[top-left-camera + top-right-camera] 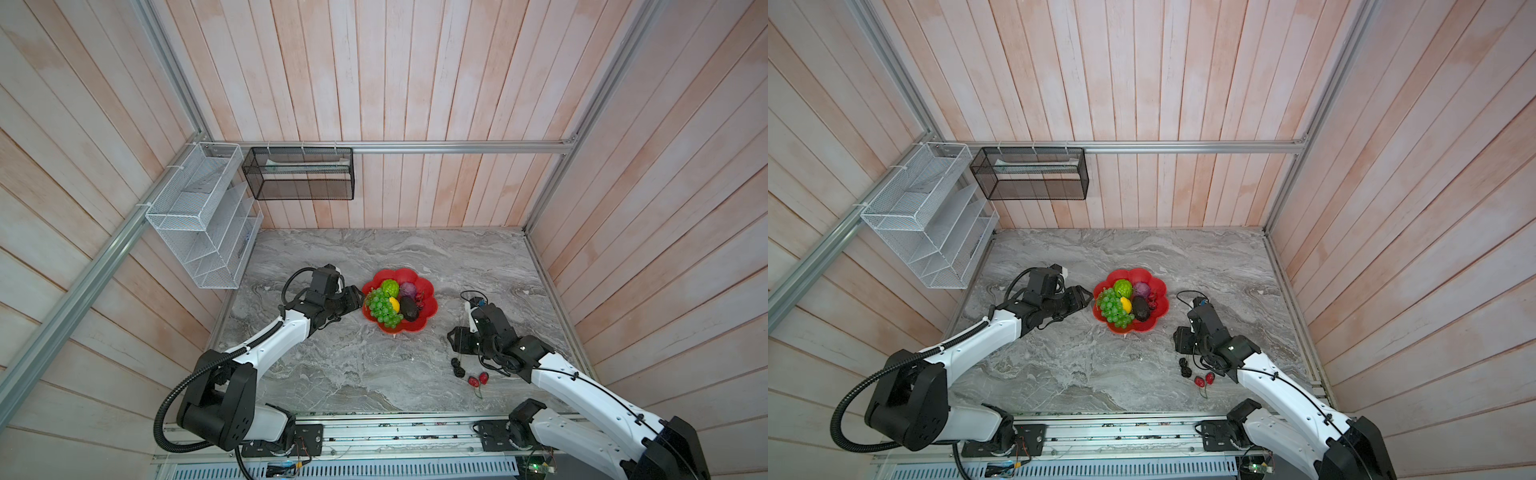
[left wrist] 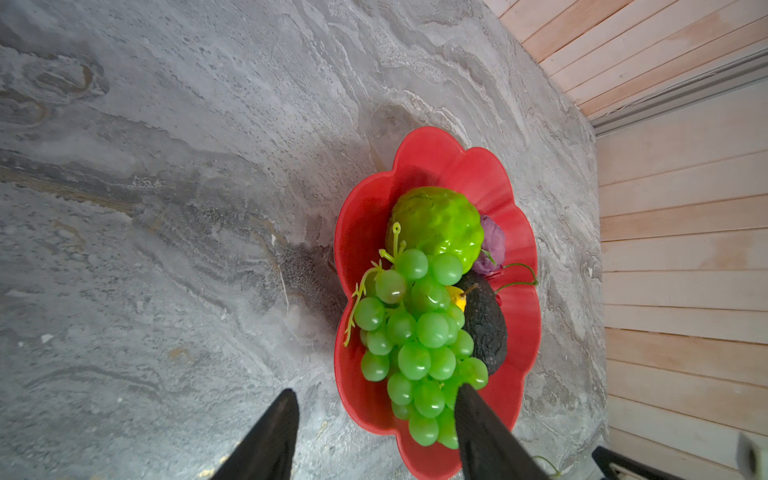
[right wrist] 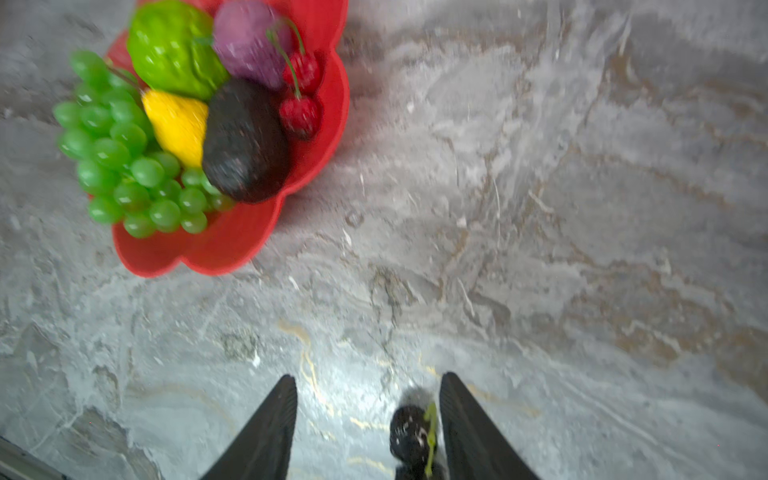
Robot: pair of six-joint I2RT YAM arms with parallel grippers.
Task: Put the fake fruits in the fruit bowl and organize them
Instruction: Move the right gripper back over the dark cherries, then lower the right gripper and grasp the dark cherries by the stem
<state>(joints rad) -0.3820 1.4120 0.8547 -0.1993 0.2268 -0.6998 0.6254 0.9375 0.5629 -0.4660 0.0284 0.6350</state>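
You had the right claw [image 3: 368, 376] part open above the black berries [image 3: 409, 432], ungripped on the table; the fruit bowl [image 3: 232, 245] sat well ahead. The left claw [image 2: 378, 390] gaped beside the grapes [image 2: 415, 332]. Next, likely: close, lift, carry.

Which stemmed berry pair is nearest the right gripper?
The black pair, on the table below the open right gripper; the loose red pair lies beyond it, the other red pair in the fruit bowl.

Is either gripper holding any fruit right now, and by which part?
Nothing is held: left gripper and right gripper are open; a small black stemmed berry lies on the table below the right fingers.
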